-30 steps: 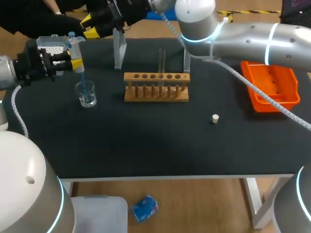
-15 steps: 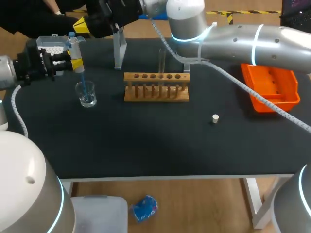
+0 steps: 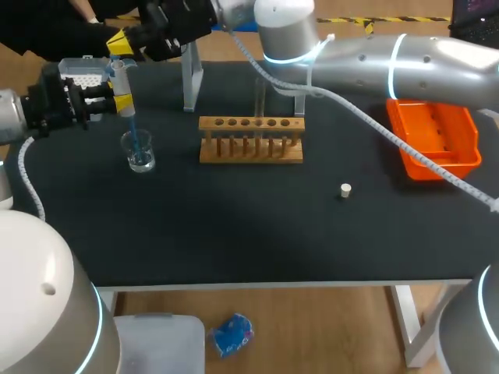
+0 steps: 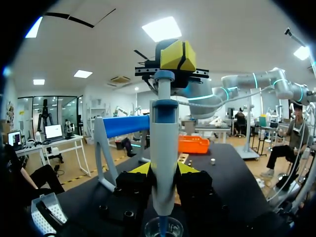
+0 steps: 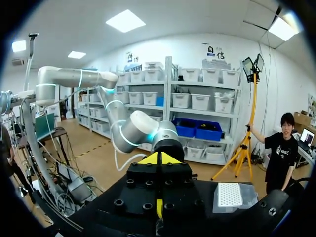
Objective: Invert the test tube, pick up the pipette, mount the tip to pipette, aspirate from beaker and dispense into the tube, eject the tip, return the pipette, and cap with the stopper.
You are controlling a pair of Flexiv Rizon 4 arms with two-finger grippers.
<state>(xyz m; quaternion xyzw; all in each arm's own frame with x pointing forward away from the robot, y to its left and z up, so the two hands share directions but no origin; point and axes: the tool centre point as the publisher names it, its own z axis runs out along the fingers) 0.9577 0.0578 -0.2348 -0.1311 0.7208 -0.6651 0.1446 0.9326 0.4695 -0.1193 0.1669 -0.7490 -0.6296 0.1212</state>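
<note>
Upper left, left gripper [image 3: 118, 102] pinching one slim grey pipette [image 3: 120, 76], blue tip [image 3: 134, 132] dipping into one clear round beaker [image 3: 140, 153], right gripper [image 3: 120, 42] hovering above, fingers pressed together, one glass test tube [image 3: 260, 97] standing in wooden rack [image 3: 250, 148], one white stopper [image 3: 345, 189] lying right of centre.

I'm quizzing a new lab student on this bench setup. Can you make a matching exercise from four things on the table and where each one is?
Things:
1. pipette
2. test tube
3. stopper
4. orange bin

Places:
A. lying loose on the table, to the right of the rack
B. standing upright in the wooden rack
C. held in the left gripper, tip down in the beaker
D. at the table's right edge

Pairs: 1-C, 2-B, 3-A, 4-D
</note>
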